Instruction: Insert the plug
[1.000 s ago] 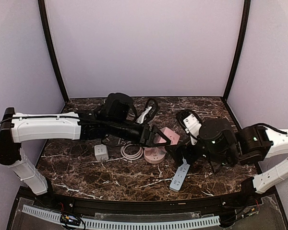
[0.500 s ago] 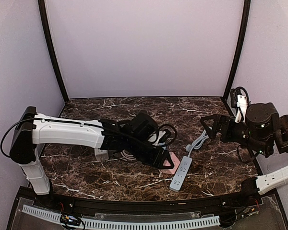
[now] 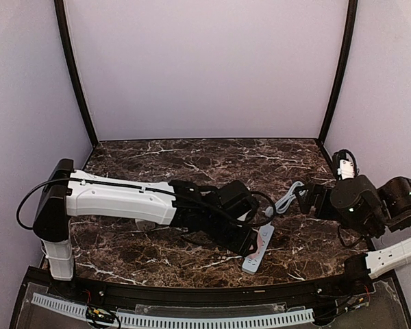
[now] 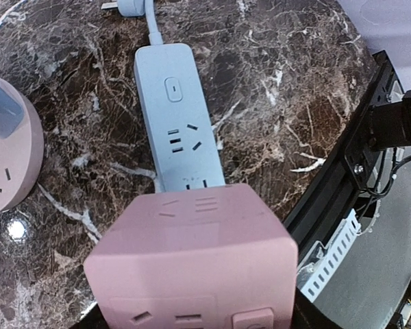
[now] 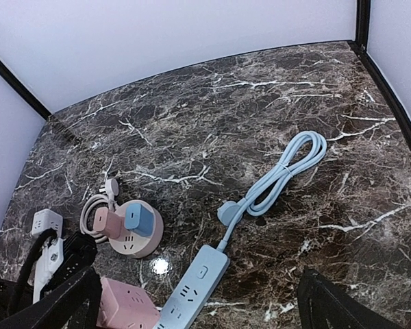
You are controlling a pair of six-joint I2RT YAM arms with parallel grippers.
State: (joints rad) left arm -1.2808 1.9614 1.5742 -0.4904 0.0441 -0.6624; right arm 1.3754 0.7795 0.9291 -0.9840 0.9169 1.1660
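**Pink cube poised over the strip; alignment is the worry**

Furthest left, the white cube socket [image 4: 12, 164] sits on the marble table [image 4: 274, 62], apart from the strip. My left pincer [image 3: 252, 240] stretches far across and is clenched on the pink cube [image 4: 192, 264]; my fingers are hidden behind the cube in the wrist view, so I judge the grasp from the way it hangs clear of the table. The cube hovers just above one end of the blue power strip [image 4: 172, 116], covering its last sockets; I take its pins to be on the underside, which I cannot see. Further right lie the strip's own plug [image 5: 227, 211] and its coiled cord [image 5: 288, 168], loose on the marble. My right pincer [image 5: 198, 281] hangs released, fingers wide, holding nothing, well apart from the strip.

What could go wrong from here:
- The strip looks light and nothing holds it down, so an off-centre push may slide or tip it.
- Pins I cannot see may land on the plastic between slots and jam.
- A tilted cube would likely bind halfway.
- Pressing harder against that could twist the cube in my grip.
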